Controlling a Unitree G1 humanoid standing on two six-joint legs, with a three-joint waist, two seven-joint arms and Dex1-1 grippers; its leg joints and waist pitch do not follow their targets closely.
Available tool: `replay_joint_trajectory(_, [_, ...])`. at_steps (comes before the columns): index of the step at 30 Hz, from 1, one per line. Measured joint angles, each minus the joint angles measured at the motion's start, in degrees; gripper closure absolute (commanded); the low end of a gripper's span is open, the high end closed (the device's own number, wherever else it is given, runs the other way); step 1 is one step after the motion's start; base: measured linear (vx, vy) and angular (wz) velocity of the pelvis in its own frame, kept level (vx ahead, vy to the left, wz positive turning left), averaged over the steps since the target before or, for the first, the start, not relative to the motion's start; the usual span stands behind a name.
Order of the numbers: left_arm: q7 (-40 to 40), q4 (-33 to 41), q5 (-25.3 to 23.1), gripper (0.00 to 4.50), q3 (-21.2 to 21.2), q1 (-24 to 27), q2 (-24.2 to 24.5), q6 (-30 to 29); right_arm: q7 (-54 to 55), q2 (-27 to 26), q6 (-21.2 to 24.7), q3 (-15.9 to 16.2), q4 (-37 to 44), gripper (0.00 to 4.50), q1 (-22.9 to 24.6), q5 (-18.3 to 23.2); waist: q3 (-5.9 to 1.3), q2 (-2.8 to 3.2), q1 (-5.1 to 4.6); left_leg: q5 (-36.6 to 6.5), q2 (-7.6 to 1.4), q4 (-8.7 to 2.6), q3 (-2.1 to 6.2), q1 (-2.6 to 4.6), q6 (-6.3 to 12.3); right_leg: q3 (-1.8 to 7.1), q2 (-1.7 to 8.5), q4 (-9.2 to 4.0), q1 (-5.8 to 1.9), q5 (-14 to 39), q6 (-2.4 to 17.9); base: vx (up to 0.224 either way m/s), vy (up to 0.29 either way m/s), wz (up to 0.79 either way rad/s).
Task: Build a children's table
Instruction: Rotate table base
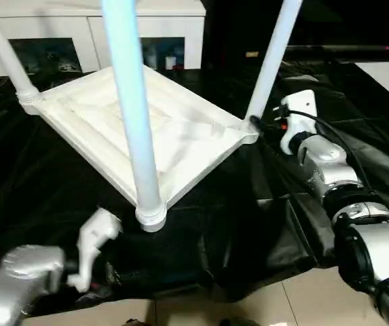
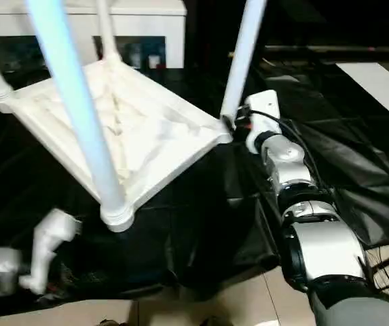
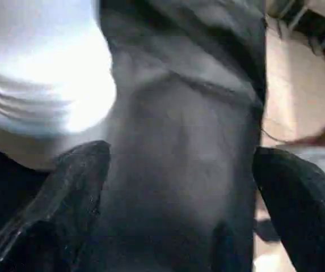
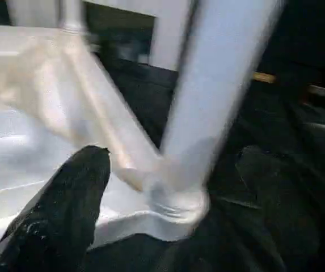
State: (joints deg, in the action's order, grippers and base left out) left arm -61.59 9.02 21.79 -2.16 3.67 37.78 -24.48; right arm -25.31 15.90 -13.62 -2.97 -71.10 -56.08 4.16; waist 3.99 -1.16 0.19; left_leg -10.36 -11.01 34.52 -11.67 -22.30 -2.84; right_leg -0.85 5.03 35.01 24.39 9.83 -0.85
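Observation:
The white children's table top [image 1: 180, 136] lies upside down on black cloth, its ribbed underside facing up. Tapered legs stand up from its corner sockets: a near one [image 1: 134, 102], a right one [image 1: 273, 61], a left one [image 1: 4, 54] and a far one [image 2: 106, 34]. My right gripper [image 1: 256, 123] is at the right corner, open, with the base of the right leg [image 4: 176, 198] between its fingers [image 4: 77, 198]. My left gripper [image 3: 179, 187] hangs open over the cloth, just below and left of the near corner socket [image 1: 151, 217], holding nothing.
A white cabinet with glass doors [image 1: 92, 27] stands behind the table. Crumpled black cloth [image 1: 248, 224] covers the floor, and pale tiles [image 1: 303, 299] show at the front. A cable [image 1: 343, 142] runs along my right forearm.

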Motion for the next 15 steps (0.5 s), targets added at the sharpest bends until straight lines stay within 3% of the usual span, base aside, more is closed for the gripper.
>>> replay_joint_trajectory(3, [0.7,-1.1,2.0,0.04,2.0,-1.4,-1.0,0.6,-4.3,-0.5,-0.8,0.3,2.5,0.46,1.8,0.3,0.00,-0.04,0.22,0.0,0.00,0.02,0.00,-0.02,-0.02,0.00,0.01,0.00,-0.01,0.0,0.0,0.000,0.000,0.00])
replay_joint_trajectory(8, [1.2,-1.5,6.7,0.04,7.3,-6.3,-2.4,0.8,-4.7,-0.6,-0.7,1.2,5.0,0.46,5.4,0.4,0.01,-0.01,1.43,0.1,0.05,0.09,-0.08,-0.03,-0.11,0.05,0.08,-0.01,-0.05,-0.1,0.1,0.000,0.000,0.00])
replay_joint_trajectory(15, [2.1,-3.4,9.0,0.04,8.6,-8.0,-5.4,1.9,-2.2,1.1,0.8,1.2,8.2,0.46,12.1,-1.5,-0.01,-0.04,1.71,0.1,0.01,0.08,-0.10,0.09,-0.13,0.03,0.06,0.03,-0.14,-0.1,0.1,0.000,0.000,0.00])
